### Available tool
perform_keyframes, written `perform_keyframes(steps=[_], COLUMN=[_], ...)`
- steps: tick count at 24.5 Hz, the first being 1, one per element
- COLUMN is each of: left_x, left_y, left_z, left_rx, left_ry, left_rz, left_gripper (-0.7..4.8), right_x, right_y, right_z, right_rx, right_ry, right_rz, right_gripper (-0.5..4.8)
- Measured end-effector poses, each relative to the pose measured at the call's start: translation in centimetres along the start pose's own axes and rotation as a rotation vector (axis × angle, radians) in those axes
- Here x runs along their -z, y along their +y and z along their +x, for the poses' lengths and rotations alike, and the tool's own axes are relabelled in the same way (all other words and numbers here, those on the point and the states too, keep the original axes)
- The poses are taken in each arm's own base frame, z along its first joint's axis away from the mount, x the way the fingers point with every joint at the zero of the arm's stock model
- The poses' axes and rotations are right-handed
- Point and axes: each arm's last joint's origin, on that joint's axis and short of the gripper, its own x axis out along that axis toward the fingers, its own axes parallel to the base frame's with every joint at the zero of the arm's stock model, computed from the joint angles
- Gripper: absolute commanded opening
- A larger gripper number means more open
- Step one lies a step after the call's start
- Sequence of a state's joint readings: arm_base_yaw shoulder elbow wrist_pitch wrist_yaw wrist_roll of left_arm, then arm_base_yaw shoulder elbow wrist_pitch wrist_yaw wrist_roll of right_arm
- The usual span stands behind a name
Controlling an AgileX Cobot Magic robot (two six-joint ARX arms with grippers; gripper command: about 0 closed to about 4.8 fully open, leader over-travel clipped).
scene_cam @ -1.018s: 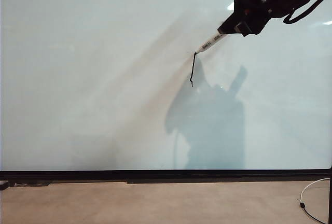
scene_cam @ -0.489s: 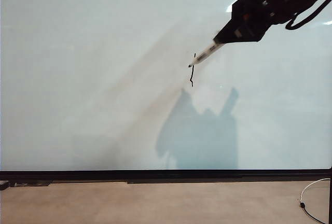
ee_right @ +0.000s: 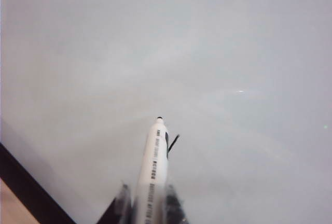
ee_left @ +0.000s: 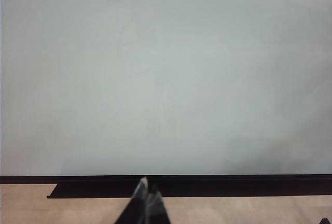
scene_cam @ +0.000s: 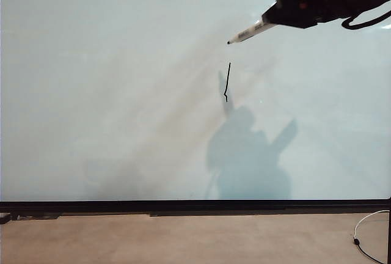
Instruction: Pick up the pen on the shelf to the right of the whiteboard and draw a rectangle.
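Note:
The whiteboard (scene_cam: 110, 93) fills the exterior view, with its black bottom edge low down. On it is one short, near-vertical black stroke (scene_cam: 227, 82); no rectangle shows. My right gripper (scene_cam: 273, 19) reaches in from the upper right, shut on the white pen (scene_cam: 252, 32). The pen's black tip points left, above the stroke's upper end and off the board. The right wrist view shows the pen (ee_right: 154, 167) between the fingers (ee_right: 174, 203), the stroke (ee_right: 173, 143) just beside its tip. My left gripper (ee_left: 147, 199) is shut and empty, low before the board's edge. The shelf is out of view.
The arm's shadow (scene_cam: 250, 154) falls on the board below the stroke. A tan surface (scene_cam: 183, 239) runs under the board's black edge (scene_cam: 195, 206). A white cable (scene_cam: 365, 230) lies at its right end, and a small dark piece (scene_cam: 5, 217) at the far left.
The pen tip has left the top of the stroke, dipped briefly, then risen above it. The right gripper has moved up and turned, so the pen lies flatter. The stroke is unchanged.

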State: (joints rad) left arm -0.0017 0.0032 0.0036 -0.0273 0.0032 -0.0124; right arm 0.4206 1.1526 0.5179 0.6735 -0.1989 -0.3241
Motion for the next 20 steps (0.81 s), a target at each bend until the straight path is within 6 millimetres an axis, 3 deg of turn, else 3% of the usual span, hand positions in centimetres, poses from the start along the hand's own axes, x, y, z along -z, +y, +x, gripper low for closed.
perform_keyframes(steps=[7, 13, 20], left_x=[0.0, 0.0, 0.0], left_y=[0.0, 0.0, 0.0], left_z=[0.0, 0.0, 0.0], left_rx=[0.000, 0.000, 0.000], left_ry=[0.000, 0.000, -0.001], left_rz=[0.000, 0.000, 0.000], left_gripper=[-0.04, -0.04, -0.04], right_x=[1.2, 2.3, 3.5], right_y=[-3.3, -4.0, -4.3], right_z=[-0.7, -0.6, 1.0], right_rx=[-0.072, -0.152, -0.193], right_ry=[-0.042, -0.030, 0.000], right_rz=[0.114, 0.142, 0.164], right_gripper=[-0.05, -0.05, -0.06])
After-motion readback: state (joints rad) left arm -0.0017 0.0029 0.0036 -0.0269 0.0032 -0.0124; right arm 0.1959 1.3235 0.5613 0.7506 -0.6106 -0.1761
